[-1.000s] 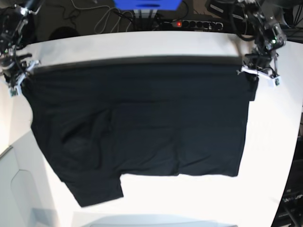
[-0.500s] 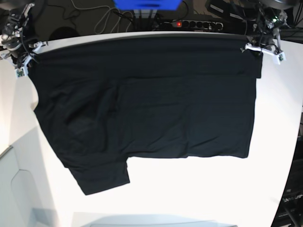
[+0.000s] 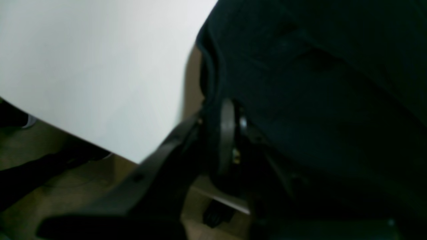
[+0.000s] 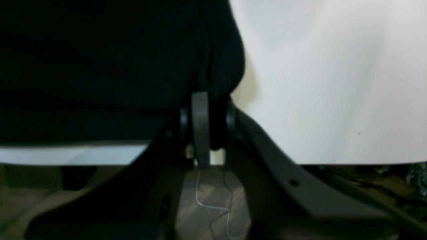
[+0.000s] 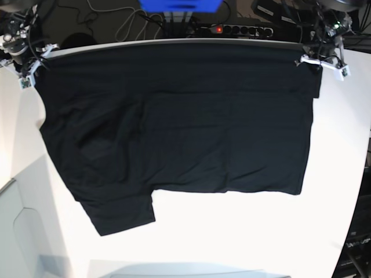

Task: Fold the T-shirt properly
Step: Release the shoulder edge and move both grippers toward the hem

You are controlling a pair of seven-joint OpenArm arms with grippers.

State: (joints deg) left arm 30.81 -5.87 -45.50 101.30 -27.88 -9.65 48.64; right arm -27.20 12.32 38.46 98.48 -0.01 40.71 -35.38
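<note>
Base view: the black T-shirt [image 5: 174, 127] lies spread across the white counter [image 5: 243, 231], its long axis running side to side along the counter's far edge. One sleeve points toward the near edge, at the shirt's lower-left corner. The left pincer [image 5: 320, 62] is clamped on the shirt's far-right corner; the right pincer [image 5: 33, 65] is clamped on its far-left corner. Wrist views are dim and blurred, so cloth detail cannot be made out.
</note>
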